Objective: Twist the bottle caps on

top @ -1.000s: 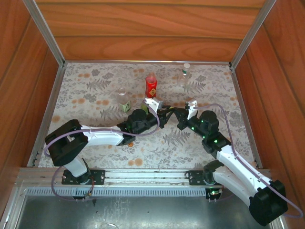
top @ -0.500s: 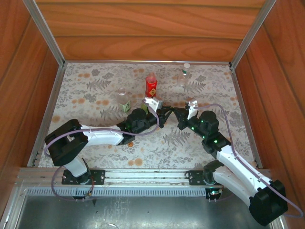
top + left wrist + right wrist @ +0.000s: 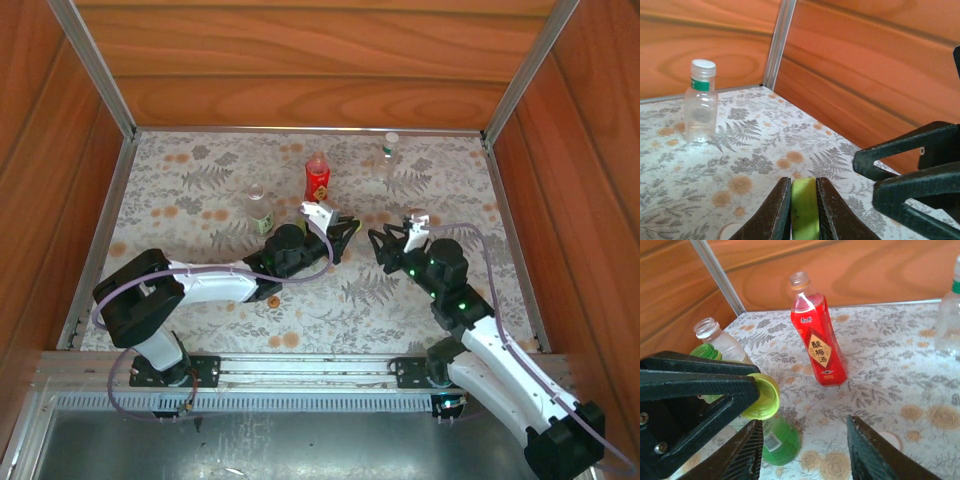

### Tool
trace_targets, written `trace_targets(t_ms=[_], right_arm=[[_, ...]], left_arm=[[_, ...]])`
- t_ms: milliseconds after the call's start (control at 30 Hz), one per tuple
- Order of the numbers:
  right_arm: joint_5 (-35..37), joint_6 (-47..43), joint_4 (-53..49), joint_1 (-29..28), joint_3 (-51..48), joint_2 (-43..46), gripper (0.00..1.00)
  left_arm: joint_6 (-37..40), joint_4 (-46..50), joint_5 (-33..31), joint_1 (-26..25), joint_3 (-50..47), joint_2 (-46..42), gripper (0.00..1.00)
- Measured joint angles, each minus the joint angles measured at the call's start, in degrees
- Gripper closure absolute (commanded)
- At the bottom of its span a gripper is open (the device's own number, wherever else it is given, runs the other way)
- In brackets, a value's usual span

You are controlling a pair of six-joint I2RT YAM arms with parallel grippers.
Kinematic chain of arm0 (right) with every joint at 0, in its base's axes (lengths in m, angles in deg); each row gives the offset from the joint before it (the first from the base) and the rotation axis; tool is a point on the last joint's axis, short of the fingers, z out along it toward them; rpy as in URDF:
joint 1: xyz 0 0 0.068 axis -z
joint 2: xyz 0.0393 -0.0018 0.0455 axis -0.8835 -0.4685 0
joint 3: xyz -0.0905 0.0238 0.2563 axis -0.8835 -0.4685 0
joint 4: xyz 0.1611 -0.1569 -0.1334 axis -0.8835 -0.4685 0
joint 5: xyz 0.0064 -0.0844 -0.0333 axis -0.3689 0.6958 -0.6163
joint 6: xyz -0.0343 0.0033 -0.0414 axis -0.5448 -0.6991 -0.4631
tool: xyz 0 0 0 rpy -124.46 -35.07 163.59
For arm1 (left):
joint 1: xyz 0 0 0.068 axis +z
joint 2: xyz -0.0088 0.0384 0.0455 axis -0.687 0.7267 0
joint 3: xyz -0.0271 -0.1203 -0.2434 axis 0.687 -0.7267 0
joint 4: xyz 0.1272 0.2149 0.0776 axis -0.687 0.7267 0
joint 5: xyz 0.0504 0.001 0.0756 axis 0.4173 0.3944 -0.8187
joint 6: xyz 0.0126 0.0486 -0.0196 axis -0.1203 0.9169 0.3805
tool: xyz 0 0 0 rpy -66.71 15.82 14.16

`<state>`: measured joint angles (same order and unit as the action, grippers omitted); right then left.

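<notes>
**Top external.** Both arms reach to the middle of the desk [image 3: 180,190]. The left jaws and right jaws point at each other, near but not touching. The red bottle [image 3: 317,180] stands just beyond the left jaws. An uncapped clear bottle [image 3: 258,208] is off to their outer side. A capped clear bottle [image 3: 389,155] stands well beyond the right jaws, by the back wall.

**Left wrist.** The left jaws are clenched on the yellow-green cap [image 3: 804,207], which shows as a narrow strip pinched between the two tips. The right jaws' black fingers [image 3: 900,150] sit close on the inner side. The capped clear bottle [image 3: 700,102] is far ahead and to the outer side. I judge the cap to be light, stiff and smooth. With so small a piece held at the tips, it could easily twist or pop out. It needs a firm, square pinch that leaves the threaded mouth free.

**Right wrist.** The right jaws are released, spread with nothing between them. Ahead of their left finger, the left jaws hold the yellow-green cap [image 3: 762,396] out at their tip. The green bottle [image 3: 780,440] shows directly under and behind the cap. Its top shows above the left jaws' fingers, away from the cap, so the cap is not seated on it. The red bottle [image 3: 817,347] stands upright and uncapped straight ahead of the open jaws. The open clear bottle [image 3: 715,337] is behind the left jaws.

The bottles look thin-walled and light, so they would likely tip or dent. I would grip one around the mid-body, squeezing only enough to stop it turning while the cap is screwed on.
</notes>
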<state>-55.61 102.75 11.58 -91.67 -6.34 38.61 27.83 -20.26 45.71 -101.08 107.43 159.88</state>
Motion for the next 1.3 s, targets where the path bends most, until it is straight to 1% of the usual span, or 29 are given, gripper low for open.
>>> trace_targets(t_ms=[133, 200, 333, 467, 533, 700, 833, 900, 1000, 1167, 1200, 1300], right_arm=[[2.12, 8.94, -6.45, 0.04, 3.21, -0.94, 0.46], [2.62, 14.84, -11.58, 0.50, 6.86, -2.89, 0.44], [0.15, 23.54, -16.98, 2.56, 11.78, -6.56, 0.43], [-6.03, 32.24, -19.08, 6.34, 12.07, -8.20, 0.46], [-9.81, 36.26, -18.93, 8.28, 11.74, -8.61, 0.45], [-19.37, 45.66, -16.57, 12.96, 10.71, -9.86, 0.47], [-25.35, 50.93, -14.69, 15.91, 9.55, -10.58, 0.47], [-27.23, 51.65, -15.19, 16.94, 9.51, -11.19, 0.46], [-27.58, 50.58, -17.53, 17.70, 9.53, -11.23, 0.46], [-24.30, 44.70, -23.63, 18.40, 9.55, -10.97, 0.44], [-23.52, 42.80, -24.48, 18.43, 9.55, -10.99, 0.44], [-22.05, 37.35, -26.14, 18.45, 9.81, -12.39, 0.42]], left_arm=[[3.13, -0.02, 0.20, 0.00, 0.81, 0.63, 0.82], [5.09, -0.02, 0.61, 0.00, 1.68, 1.51, 0.82], [9.84, -0.07, 1.64, -0.09, 2.99, 3.17, 0.81], [16.33, 0.00, 2.29, -0.81, 3.15, 3.89, 0.81], [20.15, -0.04, 2.64, -1.46, 3.17, 4.07, 0.80], [31.32, -0.15, 2.99, -3.72, 3.30, 5.53, 0.80], [39.01, -0.11, 2.56, -5.07, 3.61, 7.08, 0.80], [41.86, -0.04, 2.36, -5.44, 3.98, 7.74, 0.80], [43.39, -0.09, 2.10, -5.55, 4.28, 8.15, 0.80], [42.88, -0.11, 1.73, -5.55, 4.24, 8.11, 0.76], [42.45, -0.09, 1.60, -5.55, 4.13, 8.00, 0.75], [40.65, 0.09, 1.55, -5.53, 3.17, 6.56, 0.62]])
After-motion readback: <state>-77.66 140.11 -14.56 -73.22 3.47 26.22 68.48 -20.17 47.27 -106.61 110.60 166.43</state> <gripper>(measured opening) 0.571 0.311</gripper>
